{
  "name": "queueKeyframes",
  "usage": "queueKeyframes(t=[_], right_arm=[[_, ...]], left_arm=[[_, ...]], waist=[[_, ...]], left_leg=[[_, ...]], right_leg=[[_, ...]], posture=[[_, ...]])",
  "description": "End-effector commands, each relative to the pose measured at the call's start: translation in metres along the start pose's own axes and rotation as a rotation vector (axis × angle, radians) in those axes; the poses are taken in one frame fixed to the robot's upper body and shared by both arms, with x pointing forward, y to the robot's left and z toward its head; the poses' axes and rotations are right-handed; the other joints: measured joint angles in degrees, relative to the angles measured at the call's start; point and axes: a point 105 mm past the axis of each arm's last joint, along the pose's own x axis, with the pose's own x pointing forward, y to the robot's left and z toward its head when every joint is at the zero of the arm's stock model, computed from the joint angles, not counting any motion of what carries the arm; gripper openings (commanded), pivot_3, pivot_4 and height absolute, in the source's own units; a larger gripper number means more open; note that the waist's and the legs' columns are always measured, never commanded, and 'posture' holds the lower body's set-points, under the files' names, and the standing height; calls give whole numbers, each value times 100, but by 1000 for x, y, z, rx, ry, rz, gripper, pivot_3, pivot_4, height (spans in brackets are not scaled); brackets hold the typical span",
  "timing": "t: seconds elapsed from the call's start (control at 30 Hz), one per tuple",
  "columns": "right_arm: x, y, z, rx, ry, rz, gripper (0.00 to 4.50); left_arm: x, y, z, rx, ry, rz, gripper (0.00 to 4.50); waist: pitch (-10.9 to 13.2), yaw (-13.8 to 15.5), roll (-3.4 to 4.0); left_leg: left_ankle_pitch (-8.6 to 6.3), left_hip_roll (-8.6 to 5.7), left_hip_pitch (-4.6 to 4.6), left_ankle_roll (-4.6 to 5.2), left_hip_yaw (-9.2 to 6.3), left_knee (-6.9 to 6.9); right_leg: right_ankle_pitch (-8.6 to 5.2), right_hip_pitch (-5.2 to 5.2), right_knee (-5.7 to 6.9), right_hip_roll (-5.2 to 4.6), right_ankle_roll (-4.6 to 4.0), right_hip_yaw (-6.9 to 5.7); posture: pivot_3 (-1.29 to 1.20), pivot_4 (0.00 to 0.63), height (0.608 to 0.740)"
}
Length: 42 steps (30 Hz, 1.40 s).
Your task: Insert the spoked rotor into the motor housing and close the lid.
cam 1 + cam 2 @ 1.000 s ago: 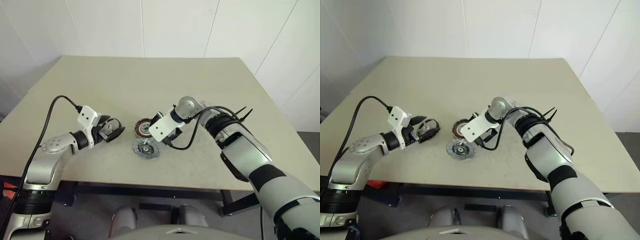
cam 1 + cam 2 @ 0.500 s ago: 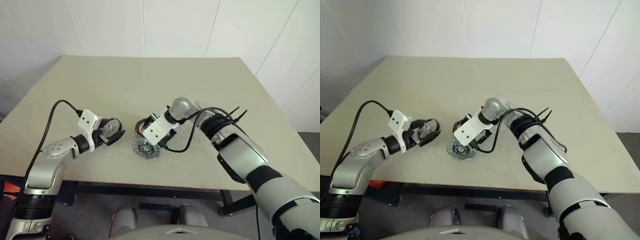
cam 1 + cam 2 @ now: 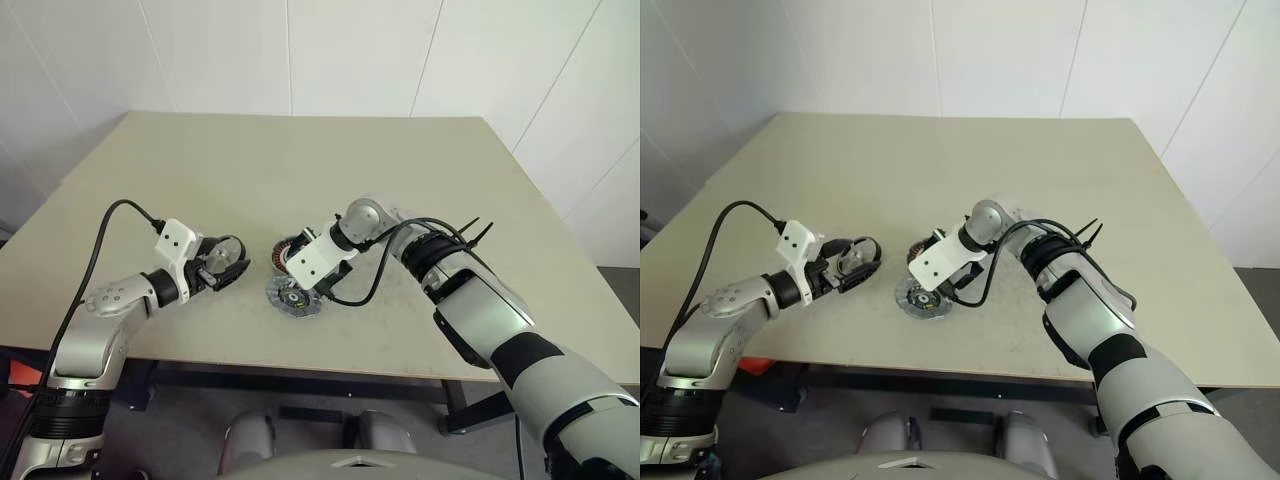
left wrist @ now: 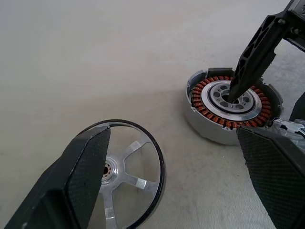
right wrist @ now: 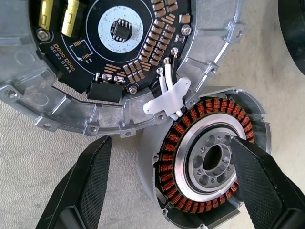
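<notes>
As the table (image 3: 300, 160) stands, contents: three motor parts grouped near its front edge, between the two arms.
Motor housing (image 4: 233, 102): thick round shell, open face up, grey outer wall and rim.
Housing, contents: a ring of copper-brown windings around a pale metal centre with a bore and small holes; one black finger of the right gripper has its tip in that centre.
Housing, place: mid-table, at 12 o'clock of the grey cover and touching it.
Grey cover (image 5: 109, 57): flat cast disc with a lugged rim, lying with a dark circuit board facing up; yellow components, a central chip and rows of small copper-coloured parts show on the board.
Link: white wires and a white clip (image 5: 167, 98) run from the cover's board edge to the housing's rim.
Right gripper (image 5: 169, 143): pointing steeply down, jaws spread wide and straddling the housing; nothing clamped.
Left gripper (image 4: 174, 130): jaws spread wide, aimed toward the housing from its 9 o'clock side, well apart from it; nothing clamped between the two fingers.
Spoked rotor (image 4: 131, 167): outside the housing, at its 9 o'clock, just beside one finger of the left gripper.
Rotor, contact: whether it leans on that finger or only sits behind it cannot be told.
Rotor, appearance: thin dark outer ring, bright grey radial spokes, small central hub with tiny holes.
</notes>
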Motion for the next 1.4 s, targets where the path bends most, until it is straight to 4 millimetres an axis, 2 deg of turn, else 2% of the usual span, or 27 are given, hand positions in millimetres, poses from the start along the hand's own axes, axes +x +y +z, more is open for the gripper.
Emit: queueKeyframes(t=[0.03, 0.27, 0.37, 0.83, 1.17, 1.4], right_arm=[[-3, 3, -8, 2, 43, 19, 4441], [2, 15, -19, 43, 73, 49, 4441], [3, 16, -21, 48, 79, 48, 4441], [9, 22, -24, 64, 94, 70, 4441], [3, 29, -27, 58, 96, 124, 4441], [-10, 37, -36, 51, 128, 176, 4441]], left_arm=[[-1, -3, 13, 42, -43, -5, 4500], [-1, -4, 12, 41, -40, -7, 4500], [-1, -4, 12, 41, -38, -9, 4500], [0, -7, 10, 34, -38, -9, 4500], [0, -19, 4, 1, -46, -7, 4500], [2, -32, -5, -41, -54, -1, 4500]], waist=[[0, 0, 0], [0, 2, 0], [1, 2, 1], [0, 0, 0], [0, 9, 1], [0, 69, 1]], left_leg=[[0, 0, 2, 0, 0, 0], [0, -1, 34, 0, 0, 0], [-1, -2, 68, -1, -1, -1], [-1, -5, 74, -1, -8, 0], [-1, -6, 73, -1, -9, -1], [-2, -9, 57, 1, -7, -2]], right_leg=[[0, 2, 0, 0, 0, 0], [-2, 33, -1, -1, 4, 2], [-26, 62, -2, -1, 44, 4], [-27, 70, -3, -1, 46, 5], [-28, 71, -8, -2, 47, 6], [-28, 74, -18, -2, 48, 15]], posture=[[0, 0, 740], [0, 0, 740], [0, 0, 740], [0, 0, 740], [0, 0, 740], [0, 0, 740]])
